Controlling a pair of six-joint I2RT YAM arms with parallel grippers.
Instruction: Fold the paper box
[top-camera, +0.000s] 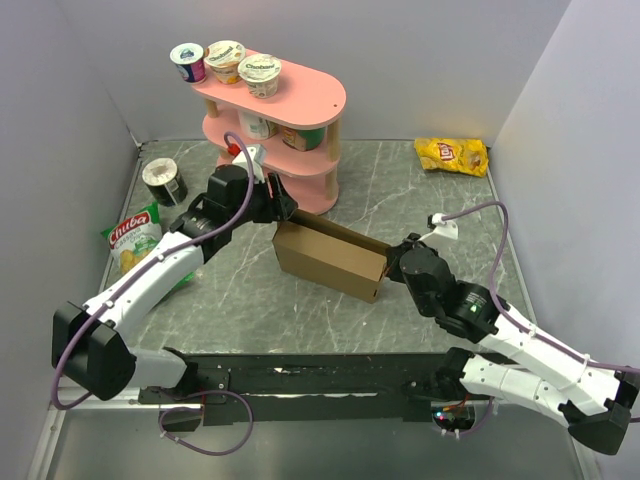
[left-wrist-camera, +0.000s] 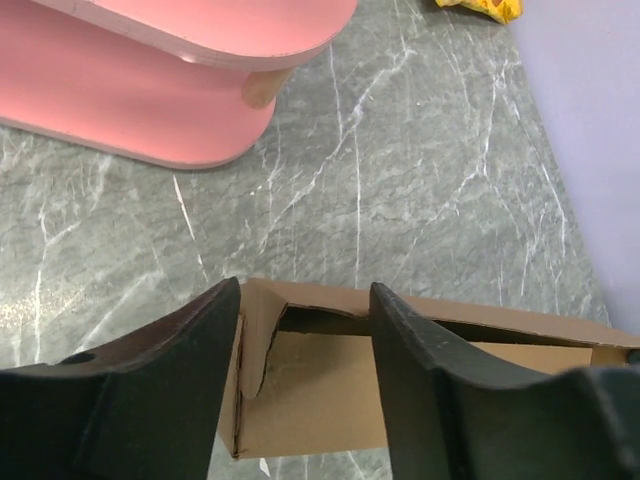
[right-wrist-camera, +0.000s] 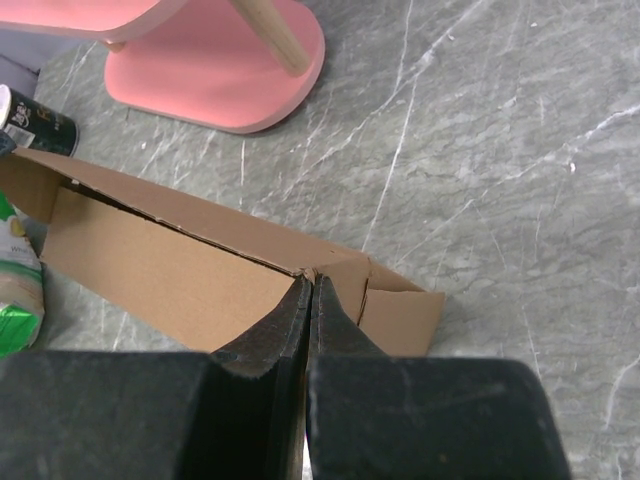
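Observation:
The paper box (top-camera: 330, 262) is brown cardboard, partly folded into a long shallow box, lying slantwise at the table's middle. My left gripper (top-camera: 282, 210) is open at the box's far left end. In the left wrist view its fingers (left-wrist-camera: 305, 290) straddle that end of the box (left-wrist-camera: 330, 380), where a small flap is tucked inward. My right gripper (top-camera: 392, 262) is shut at the box's right end. In the right wrist view its closed tips (right-wrist-camera: 309, 282) touch the top edge of the box (right-wrist-camera: 160, 265) near the corner; no cardboard shows between them.
A pink three-tier shelf (top-camera: 285, 110) with yogurt cups stands just behind the box. A yellow chip bag (top-camera: 452, 154) lies at the far right. A green snack bag (top-camera: 135, 240) and a dark can (top-camera: 163, 180) are at the left. Walls enclose the table.

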